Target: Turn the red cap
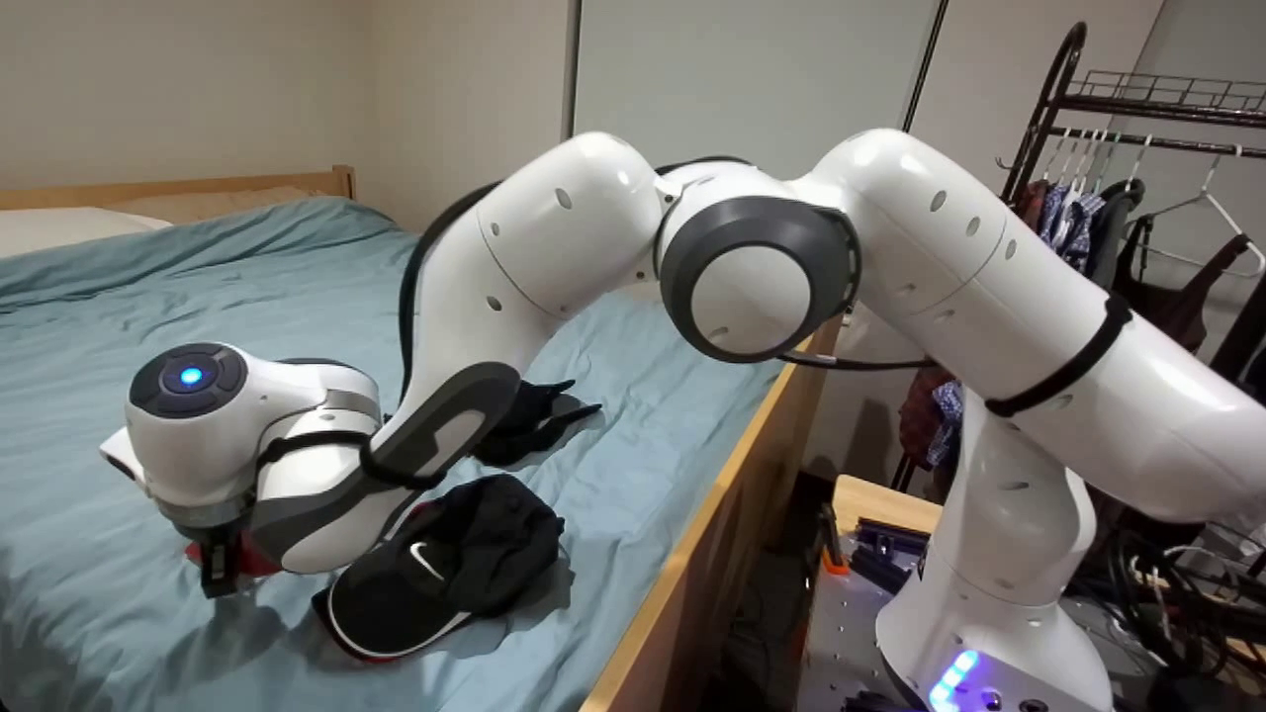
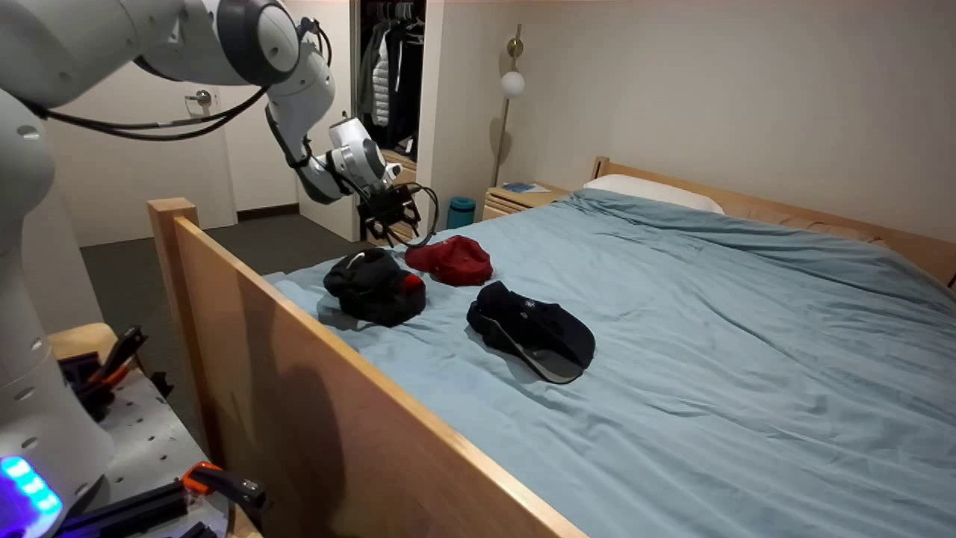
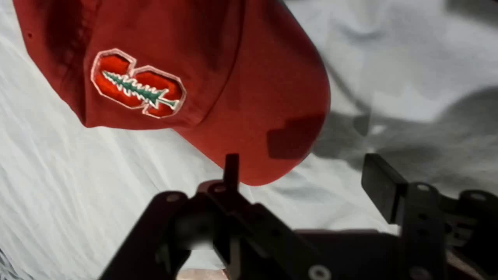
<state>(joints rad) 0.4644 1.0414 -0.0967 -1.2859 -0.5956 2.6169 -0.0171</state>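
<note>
The red cap [image 2: 461,261] lies on the blue bedsheet. In the wrist view the red cap [image 3: 264,77] fills the upper left, with a tree patch on its front and its brim toward the lower right. In an exterior view only slivers of the red cap [image 1: 259,560] show behind the gripper and arm. My gripper [image 3: 301,167] is open and empty, its fingers apart at the brim's end. One finger overlaps the brim edge in the picture; the other is beyond it over the sheet. In both exterior views the gripper [image 1: 220,574] [image 2: 392,224] points down above the bed near the brim.
A black cap with a white swoosh [image 1: 445,569] [image 2: 376,288] lies beside the red cap. A dark cap with a grey brim [image 2: 534,329] lies farther along the bed. The wooden bed rail [image 2: 358,381] stands between the robot base and the mattress.
</note>
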